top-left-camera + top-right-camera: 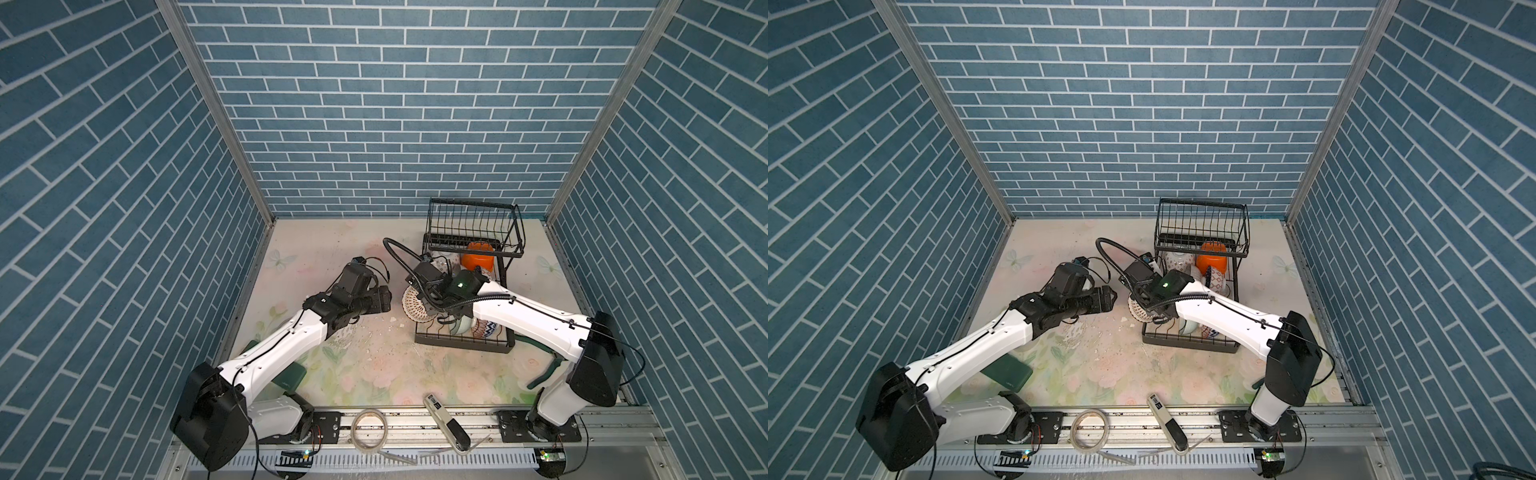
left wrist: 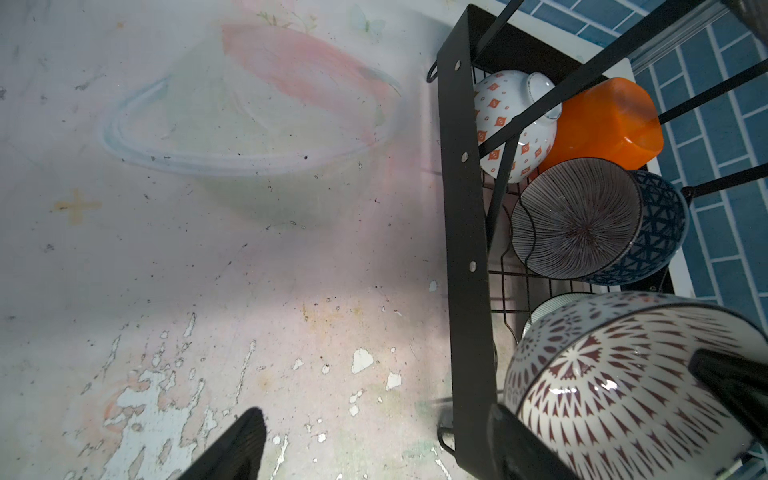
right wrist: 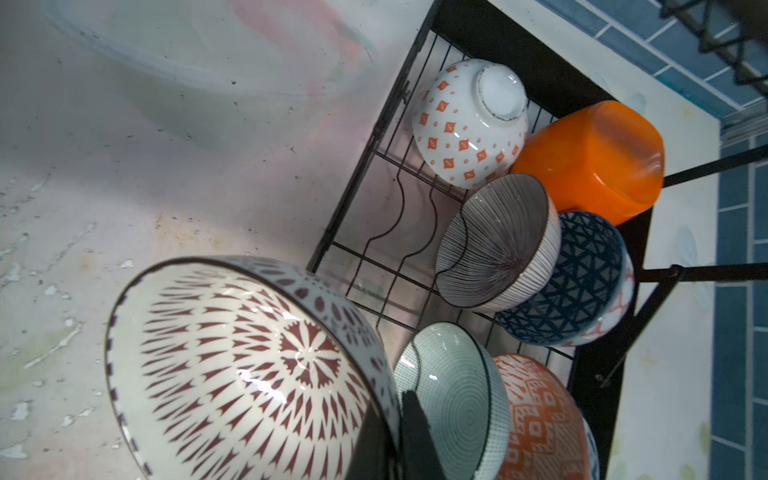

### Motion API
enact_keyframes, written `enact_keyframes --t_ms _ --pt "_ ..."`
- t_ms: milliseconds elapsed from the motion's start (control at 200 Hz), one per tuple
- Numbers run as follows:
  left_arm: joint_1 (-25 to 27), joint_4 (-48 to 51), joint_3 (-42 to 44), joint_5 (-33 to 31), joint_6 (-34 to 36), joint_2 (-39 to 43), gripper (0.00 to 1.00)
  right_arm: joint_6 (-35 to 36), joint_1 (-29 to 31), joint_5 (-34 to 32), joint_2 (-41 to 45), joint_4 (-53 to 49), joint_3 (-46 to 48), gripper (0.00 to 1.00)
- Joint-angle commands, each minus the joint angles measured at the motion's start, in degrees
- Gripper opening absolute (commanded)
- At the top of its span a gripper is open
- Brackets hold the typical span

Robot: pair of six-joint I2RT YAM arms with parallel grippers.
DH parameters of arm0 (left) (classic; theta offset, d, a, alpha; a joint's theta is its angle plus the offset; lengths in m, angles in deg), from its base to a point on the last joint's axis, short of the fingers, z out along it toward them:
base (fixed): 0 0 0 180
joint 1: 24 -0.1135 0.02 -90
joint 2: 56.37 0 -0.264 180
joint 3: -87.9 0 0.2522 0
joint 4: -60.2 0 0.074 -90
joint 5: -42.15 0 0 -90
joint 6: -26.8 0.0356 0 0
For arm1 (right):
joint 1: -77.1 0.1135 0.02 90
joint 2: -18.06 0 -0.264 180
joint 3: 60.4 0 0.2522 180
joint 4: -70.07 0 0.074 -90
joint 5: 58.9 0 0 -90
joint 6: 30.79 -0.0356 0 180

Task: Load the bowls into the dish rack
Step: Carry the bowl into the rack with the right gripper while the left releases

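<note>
Red-brown on white, the patterned bowl (image 3: 249,365) hangs on its edge at the side rail of the dish rack (image 1: 465,341), partly outside the rack. The right gripper (image 3: 399,411) is closed on its rim. The bowl's mouth faces away from the rack, toward the left gripper (image 1: 386,299), which stands open and empty near that same side. The bowl is round, with no long axis. I judge the free slot wires (image 3: 399,232) lie inward, beside the pale green bowl (image 3: 453,390).

Bowls (image 3: 469,120) inside dish rack's (image 1: 461,341) lower tier
</note>
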Motion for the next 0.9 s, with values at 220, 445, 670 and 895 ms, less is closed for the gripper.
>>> enact_keyframes --t_ms 220,445,670,895 --pt "-0.34 -0.79 2.09 -2.29 1.17 3.19 1.00 -0.56 0.63 -10.48 2.57 -5.31 -4.39 0.00" --pt "-0.82 -1.37 3.74 -3.44 1.23 4.97 1.00 -1.87 0.82 -15.43 1.31 -10.65 -5.58 0.00" --pt "-1.37 -2.37 5.04 -4.37 1.25 6.58 1.00 -3.92 1.29 -20.17 -0.56 -14.03 -5.87 0.00" --pt "-1.81 -2.19 5.78 -4.33 1.28 7.05 1.00 -4.33 1.35 -25.39 -3.78 -14.68 -7.58 0.00"
